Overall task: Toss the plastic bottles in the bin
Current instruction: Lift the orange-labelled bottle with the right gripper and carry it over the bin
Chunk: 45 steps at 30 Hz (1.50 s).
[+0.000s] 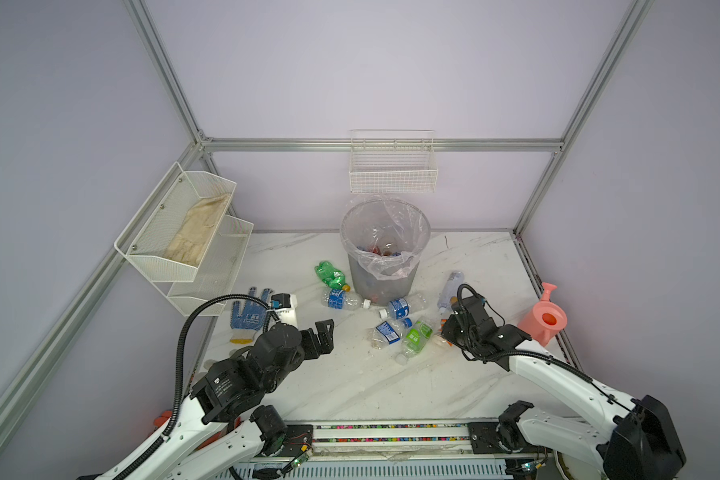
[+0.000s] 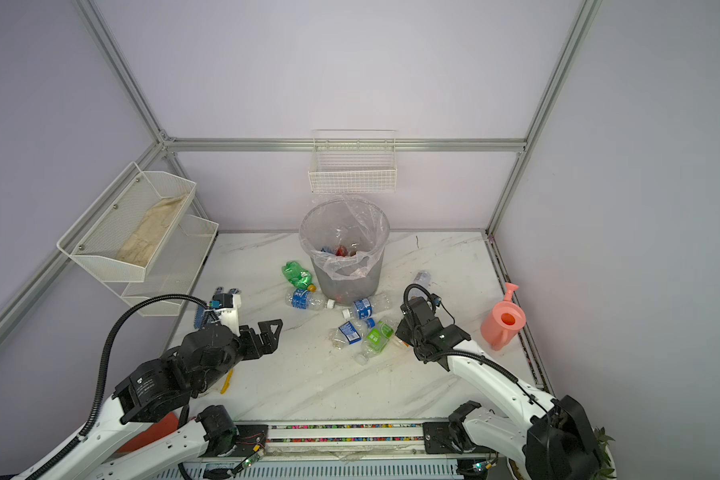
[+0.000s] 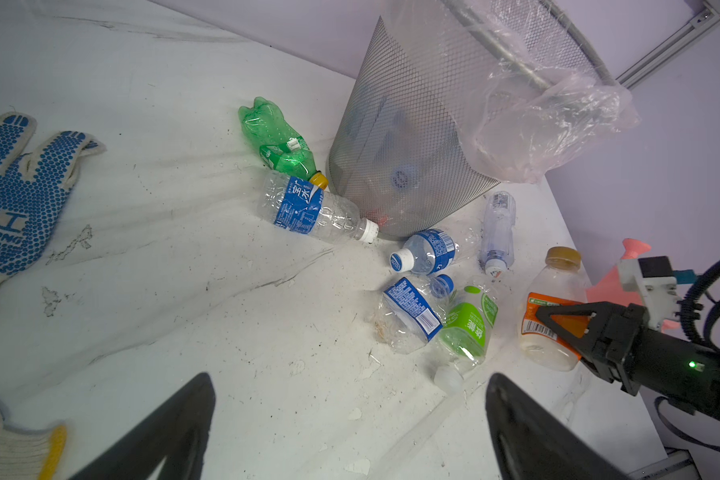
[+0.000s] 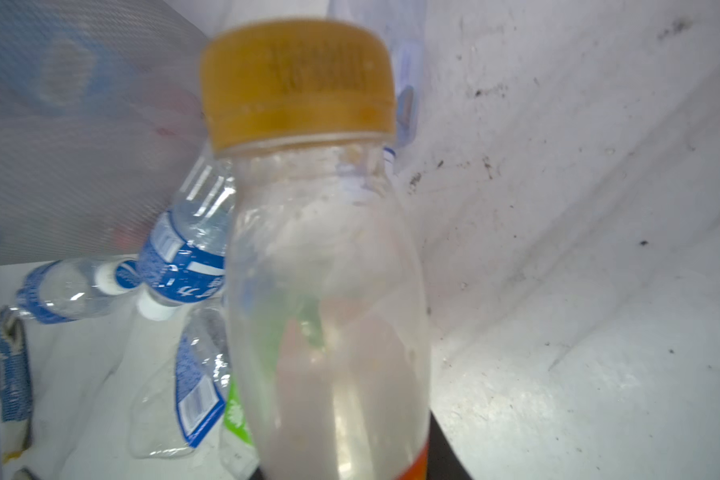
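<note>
clear plastic mostly: seven plastic bottles (image 2: 362, 308) are outside the bin (image 1: 362, 278), which stands at the middle of the desk's (image 1: 350, 382) back edge. more bottles sit inside it, too jumbled to count.

one green bottle (image 1: 330, 274) lies just left of the bin's foot, axis diagonal, yellow cap towards the front right. there are three with blue labels:
- the long blue-label bottle (image 1: 341, 299) lies roughly along the front edge, white cap to the right.
- the short blue-label bottle (image 1: 400, 308) lies at the bin's foot, cap to the left.
- the crushed blue-label bottle (image 1: 385, 332) has its blue cap to the right.

one green-label bottle (image 1: 416, 336) lies touching the crushed one, cap towards the front left. one pale bottle (image 1: 449, 291), right of the bin, points its cap frontward.

the right gripper (image 3: 558, 322) is clamped across the label of the one orange-label bottle (image 3: 551, 307), right of the cluster, cap end towards the bin. whether it stands or leans i cannot tell. the left gripper (image 1: 324, 332) is spread wide and holds nothing, left of the cluster.

one pink watering can (image 1: 543, 318) sits at the right edge.
</note>
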Tool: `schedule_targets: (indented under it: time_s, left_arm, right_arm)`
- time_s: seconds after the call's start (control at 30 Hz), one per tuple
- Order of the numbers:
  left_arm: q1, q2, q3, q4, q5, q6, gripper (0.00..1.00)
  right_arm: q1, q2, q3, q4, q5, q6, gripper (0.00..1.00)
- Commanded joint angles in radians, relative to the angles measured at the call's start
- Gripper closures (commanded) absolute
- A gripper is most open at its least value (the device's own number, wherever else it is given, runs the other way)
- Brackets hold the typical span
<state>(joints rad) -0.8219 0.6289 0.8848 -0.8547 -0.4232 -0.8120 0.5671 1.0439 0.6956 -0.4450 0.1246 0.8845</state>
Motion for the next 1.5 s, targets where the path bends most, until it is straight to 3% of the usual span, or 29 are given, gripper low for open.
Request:
schedule_targets:
  time_s: [0.0, 0.17, 0.83, 1.07, 1.47]
  left_arm:
    - [-0.006, -0.017, -0.030, 0.005, 0.004, -0.007, 0.00]
    - [-0.005, -0.034, -0.048, -0.001, 0.011, -0.013, 0.00]
    - [-0.006, -0.064, -0.103, -0.006, 0.054, -0.045, 0.00]
    - [-0.005, -0.062, -0.104, -0.006, 0.053, -0.043, 0.00]
    - [-0.006, -0.097, -0.083, 0.014, 0.077, -0.012, 0.00]
  right_arm:
    - [-0.003, -0.089, 0.058, -0.053, 0.023, -0.070, 1.00]
    - [-0.002, -0.155, 0.168, -0.095, 0.044, -0.145, 1.00]
    - [-0.003, -0.032, 0.752, -0.246, 0.024, -0.387, 1.00]
    - [-0.003, -0.036, 0.856, -0.205, -0.087, -0.409, 1.00]
    - [-0.003, 0.096, 0.998, -0.145, -0.135, -0.426, 1.00]
